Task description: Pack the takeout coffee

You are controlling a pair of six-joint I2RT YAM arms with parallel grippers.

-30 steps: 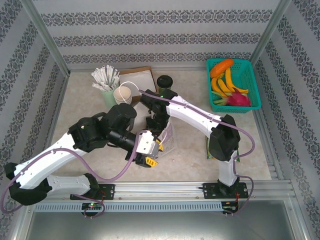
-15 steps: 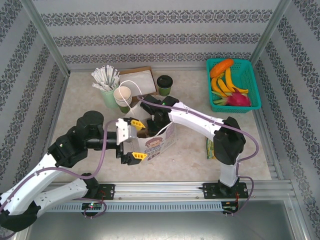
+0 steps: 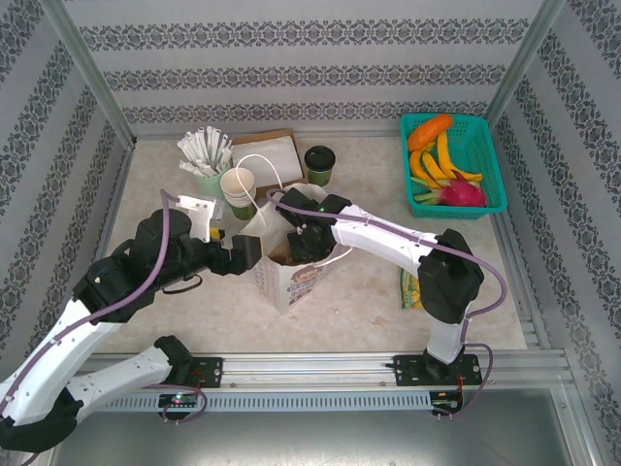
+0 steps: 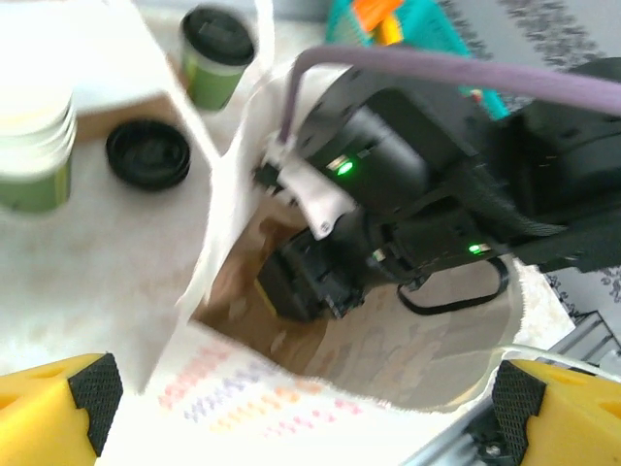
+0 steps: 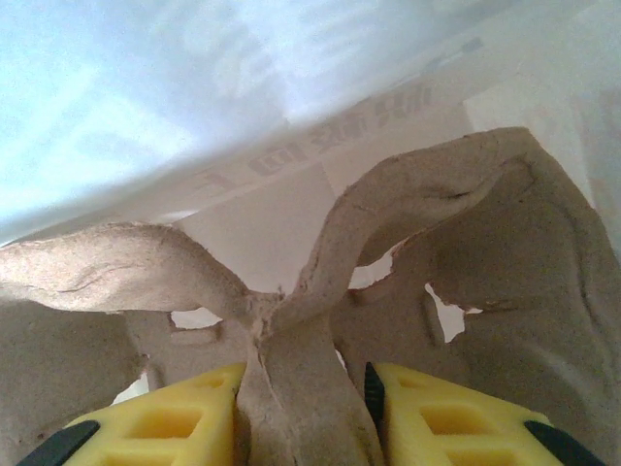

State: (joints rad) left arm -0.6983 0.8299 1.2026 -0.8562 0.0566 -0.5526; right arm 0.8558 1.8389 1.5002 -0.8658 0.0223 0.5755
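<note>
One takeout coffee (image 3: pixel 319 163) is seen upright, lid on, at upper centre of the tabletop (image 3: pixel 359 325), near and behind the one paper bag (image 3: pixel 291 280). One pulp cup carrier (image 5: pixel 456 243) is held inside the bag, its centre ridge pinched by the right jaws. The left jaws are spread wide at the bag's left edge. Also counted: one loose black lid (image 4: pixel 147 152), one cream cup stack (image 3: pixel 238 184), one stick cup (image 3: pixel 206 163), one teal basket (image 3: pixel 471 117) at upper right. Bare tabletop is seen at lower centre.
</note>
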